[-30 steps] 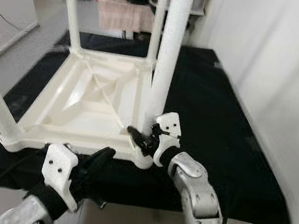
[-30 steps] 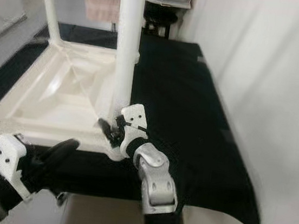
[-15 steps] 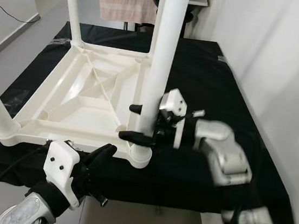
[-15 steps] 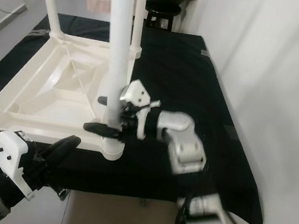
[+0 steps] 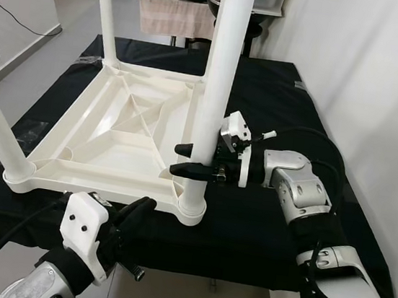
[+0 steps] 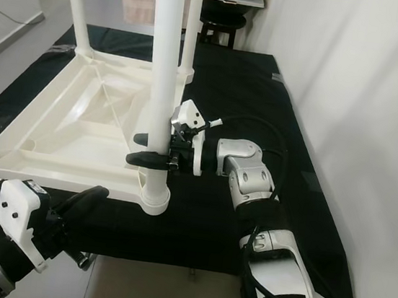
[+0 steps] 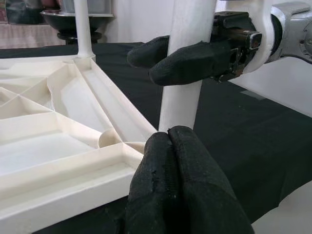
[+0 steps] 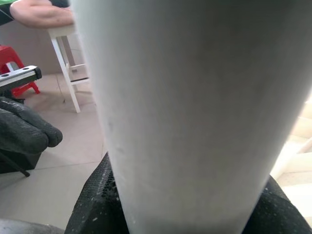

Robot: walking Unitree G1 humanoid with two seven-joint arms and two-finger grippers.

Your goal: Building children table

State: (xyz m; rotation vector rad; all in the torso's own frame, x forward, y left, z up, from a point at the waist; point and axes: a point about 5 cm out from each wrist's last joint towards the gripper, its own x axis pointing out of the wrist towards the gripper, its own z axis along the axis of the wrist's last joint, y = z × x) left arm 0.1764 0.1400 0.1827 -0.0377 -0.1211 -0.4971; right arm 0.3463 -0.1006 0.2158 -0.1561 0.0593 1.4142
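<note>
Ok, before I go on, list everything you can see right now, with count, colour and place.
Table top: one, white, upside down on the black cloth.
Table legs: four, white, upright at the corners.
Cloth: one, black, covering the work surface under the table.
Wall: white, on the robot's right.
Towel: one, pale, hanging behind the work surface.
Right gripper: black fingers around the near right leg.
Left gripper: black fingers shut, just below the near edge.
</note>
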